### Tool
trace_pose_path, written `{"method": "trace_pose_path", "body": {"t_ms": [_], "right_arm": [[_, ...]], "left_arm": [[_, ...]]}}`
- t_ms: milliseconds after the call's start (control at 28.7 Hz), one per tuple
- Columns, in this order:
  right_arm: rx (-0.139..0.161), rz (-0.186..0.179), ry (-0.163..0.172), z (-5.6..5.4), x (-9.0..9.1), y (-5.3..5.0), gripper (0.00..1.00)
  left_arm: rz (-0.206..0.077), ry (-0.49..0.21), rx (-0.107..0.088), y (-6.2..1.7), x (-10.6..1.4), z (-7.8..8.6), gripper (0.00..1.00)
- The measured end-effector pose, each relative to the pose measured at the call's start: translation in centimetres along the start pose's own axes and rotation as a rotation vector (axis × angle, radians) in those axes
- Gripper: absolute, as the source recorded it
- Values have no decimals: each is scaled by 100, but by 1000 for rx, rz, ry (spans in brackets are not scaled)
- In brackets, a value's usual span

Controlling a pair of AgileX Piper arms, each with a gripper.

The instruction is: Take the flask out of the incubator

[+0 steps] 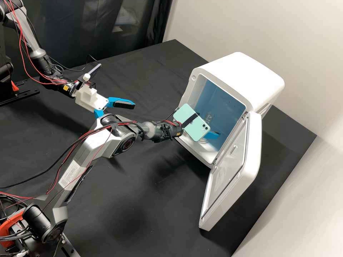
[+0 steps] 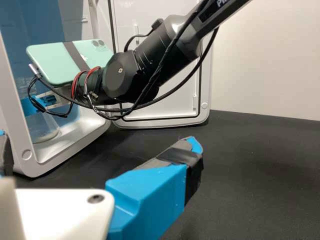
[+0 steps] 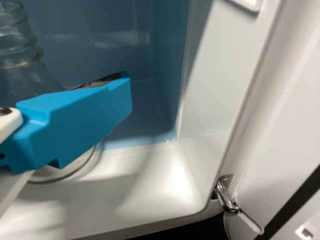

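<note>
Now | flask: stands inside incubator, centre-right of high view, door open for access | right hand: inside, beside flask, closed or not I cannot tell | left hand: open, upper left, out of the way

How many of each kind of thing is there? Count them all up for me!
Robot arms: 2 (left arm, right arm)
White incubator: 1
Glass flask: 1
Green phone: 1
Total: 5
</note>
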Motion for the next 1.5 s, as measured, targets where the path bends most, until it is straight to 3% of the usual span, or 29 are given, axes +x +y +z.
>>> {"method": "trace_pose_path", "body": {"t_ms": [209,592,871,1428,1498], "right_arm": [[-10,-8,-8,39,25,-48,0],[-10,0,0,11,36,-24,0],[-35,0,0,11,36,-24,0],[-40,10,2,14,71,-33,0],[-28,11,-4,20,71,-32,0]], "left_arm": [[0,0,0,0,0,0,100],[0,0,0,0,0,0,100],[0,0,0,0,0,0,100],[0,0,0,0,0,0,100],[0,0,0,0,0,0,100]]}}
